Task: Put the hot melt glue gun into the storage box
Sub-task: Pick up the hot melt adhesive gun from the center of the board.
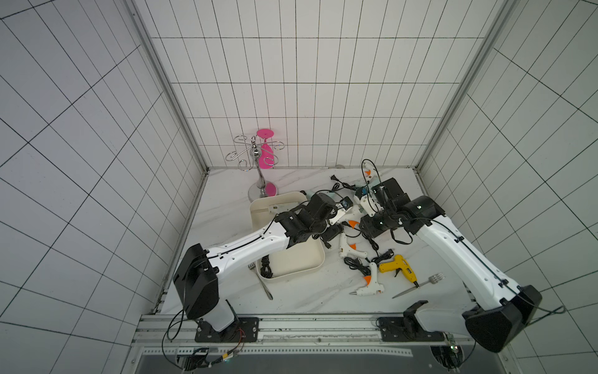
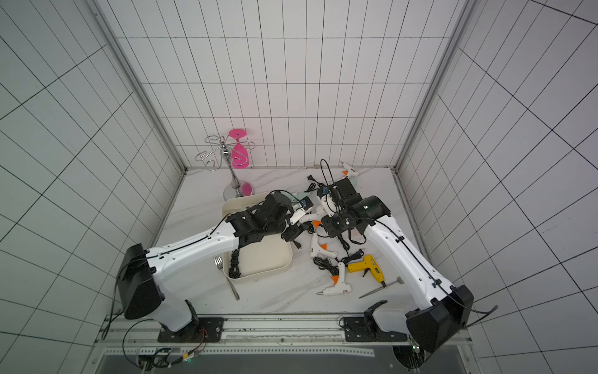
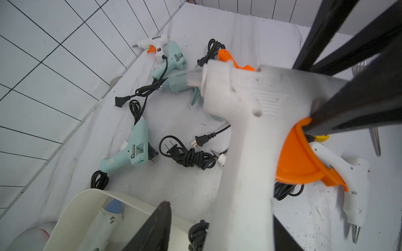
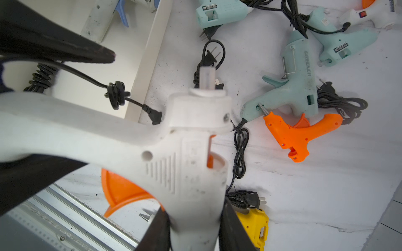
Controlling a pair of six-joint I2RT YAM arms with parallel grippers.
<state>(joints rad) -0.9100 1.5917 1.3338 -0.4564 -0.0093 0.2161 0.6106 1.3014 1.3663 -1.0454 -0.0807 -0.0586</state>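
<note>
Right hand (image 4: 193, 208) | clamps scuffed white plastic glue gun (image 4: 185, 141) | curved orange trigger (image 4: 121, 193)

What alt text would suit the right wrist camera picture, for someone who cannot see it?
The right pincer grips a white glue gun with an orange trigger beside the cream storage box. Teal glue guns, an orange glue gun and black cords litter the table.

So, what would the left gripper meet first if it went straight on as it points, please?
Probably the white glue gun: its handle lies between the open jaws of the left gripper. Depth is unclear.
</note>
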